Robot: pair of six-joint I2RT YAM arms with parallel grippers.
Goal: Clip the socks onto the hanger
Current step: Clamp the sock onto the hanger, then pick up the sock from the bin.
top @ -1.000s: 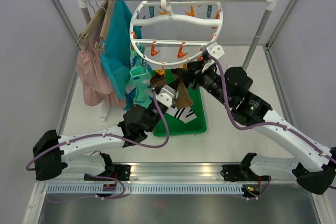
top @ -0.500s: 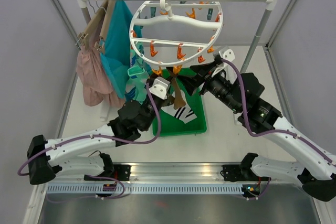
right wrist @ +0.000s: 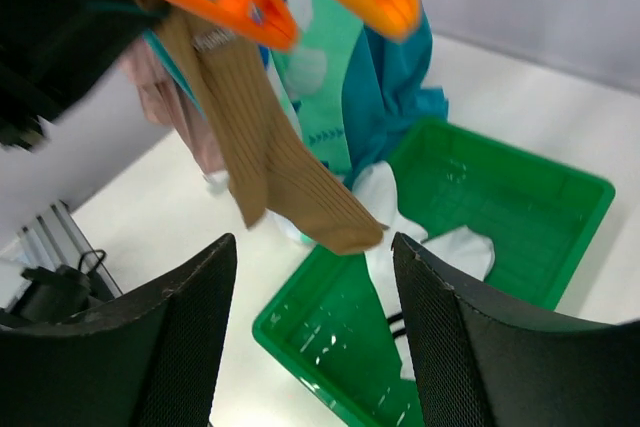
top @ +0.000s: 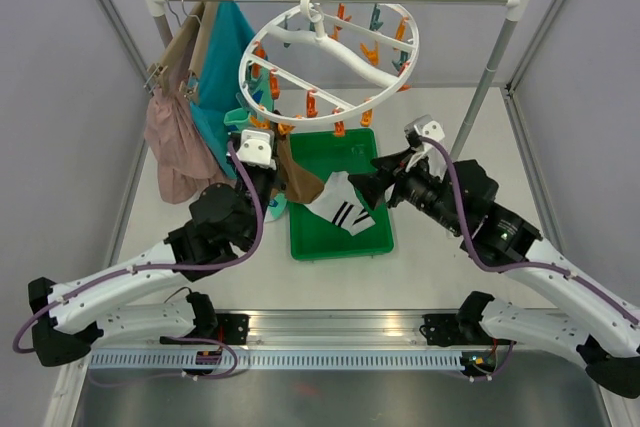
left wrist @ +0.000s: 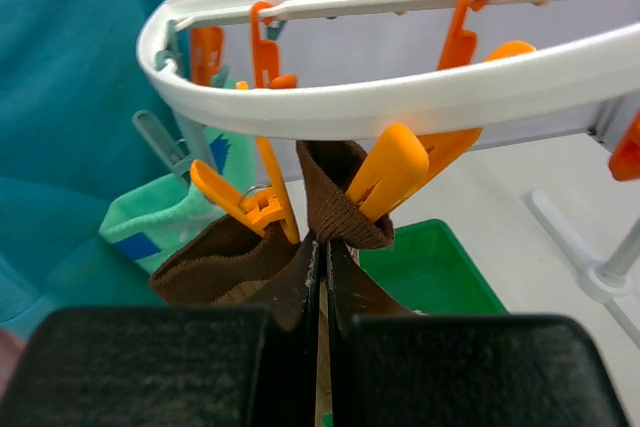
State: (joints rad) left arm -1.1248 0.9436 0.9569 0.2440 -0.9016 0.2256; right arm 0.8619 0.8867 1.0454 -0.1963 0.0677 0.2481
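Observation:
The white ring hanger point(top: 330, 52) hangs tilted from the rail, its orange and teal pegs pointing down. A brown sock point(top: 298, 182) dangles from its lower left rim. In the left wrist view the brown sock's cuff point(left wrist: 345, 212) sits in an orange peg point(left wrist: 395, 165), and my left gripper point(left wrist: 322, 247) is shut on the cuff just below. A mint sock point(left wrist: 165, 225) hangs to the left. My right gripper point(top: 368, 179) stands open over the green tray point(top: 375, 237), apart from the ring. A white sock with dark stripes point(top: 345, 209) lies in the tray.
A teal garment point(top: 225, 87) and a pink garment point(top: 175, 142) hang on tan hangers at the rail's left end. The rail's right post point(top: 490, 67) stands behind my right arm. Grey walls close in both sides.
The ring has swung and tilted to the left. My left gripper moved left with the brown sock. My right gripper opened and drew back from the ring toward the tray.

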